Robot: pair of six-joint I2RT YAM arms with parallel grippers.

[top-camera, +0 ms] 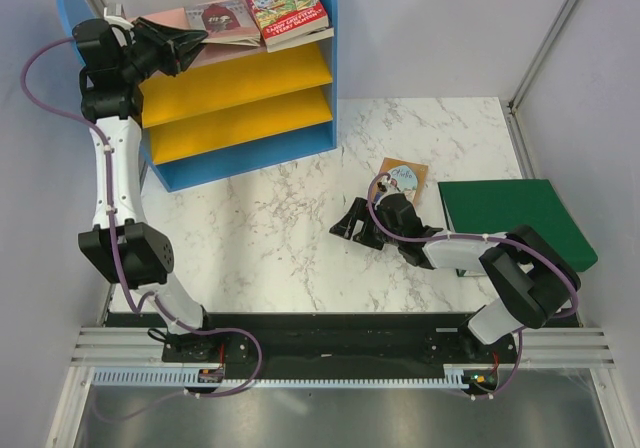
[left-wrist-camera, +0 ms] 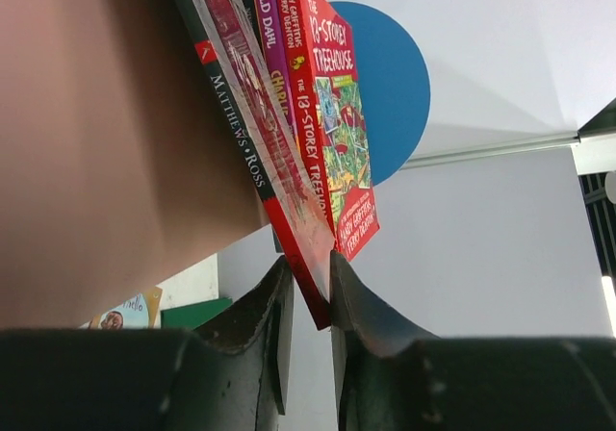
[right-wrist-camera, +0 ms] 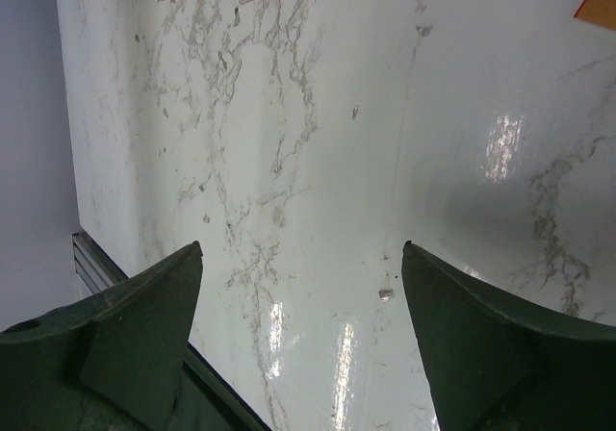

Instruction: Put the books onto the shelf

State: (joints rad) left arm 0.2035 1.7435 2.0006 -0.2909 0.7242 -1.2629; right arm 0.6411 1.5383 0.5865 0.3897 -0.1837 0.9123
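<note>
– What's the surface?
– A white marble table (top-camera: 260, 228), with grey walls (top-camera: 450, 28) around it. At the far left is the shelf (top-camera: 250, 160). The pink-red book (top-camera: 225, 18) and the Treehouse book (top-camera: 286, 8) lie on its pink top board (left-wrist-camera: 96, 142).
– And the left gripper (top-camera: 195, 40)?
– It's at that board, with its fingers (left-wrist-camera: 371, 354) close on either side of the pink-red book's corner. I cannot tell whether it's pinching or loose.
– Further right?
– The right gripper (top-camera: 352, 233) gapes wide over the marble. Just past it is a tan book (top-camera: 404, 178), then a green binder (top-camera: 510, 218).

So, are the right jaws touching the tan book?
Apart. The right wrist view shows the open jaws over bare table, nothing between them; the top view puts the book back by the wrist.
</note>
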